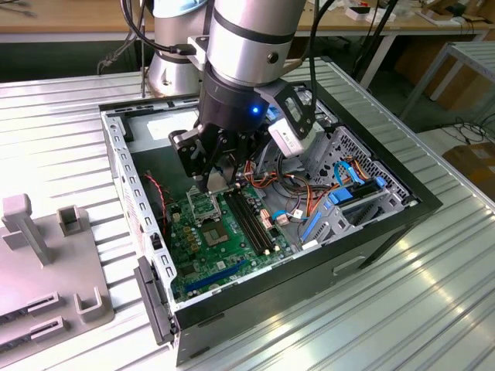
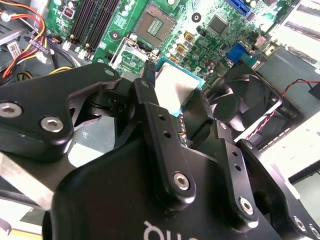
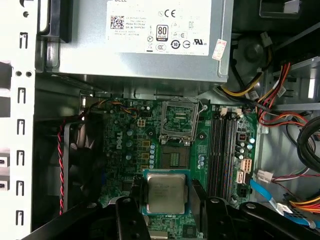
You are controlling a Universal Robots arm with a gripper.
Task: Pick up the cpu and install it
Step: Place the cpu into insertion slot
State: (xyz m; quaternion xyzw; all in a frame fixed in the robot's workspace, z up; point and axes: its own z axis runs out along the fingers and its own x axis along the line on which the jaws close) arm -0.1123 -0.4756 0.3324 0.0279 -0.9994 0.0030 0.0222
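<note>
ribbed metal worktop (image 1: 402, 309) carries open pc case (image 1: 309, 282), green motherboard (image 3: 125, 145) inside. gripper (image 3: 167, 190) clamped on the cpu (image 3: 166, 196) by two edges, held flat above the board, near the open socket (image 3: 179, 122).

We see an open computer case (image 1: 116, 154) on a ribbed metal table (image 1: 348, 325). Inside lie a green motherboard (image 3: 125, 145), black memory slots (image 3: 222, 150), a grey power supply (image 3: 100, 50) and a black fan (image 2: 250, 95). A grey fixture (image 1: 46, 263) stands beside the case.
</note>
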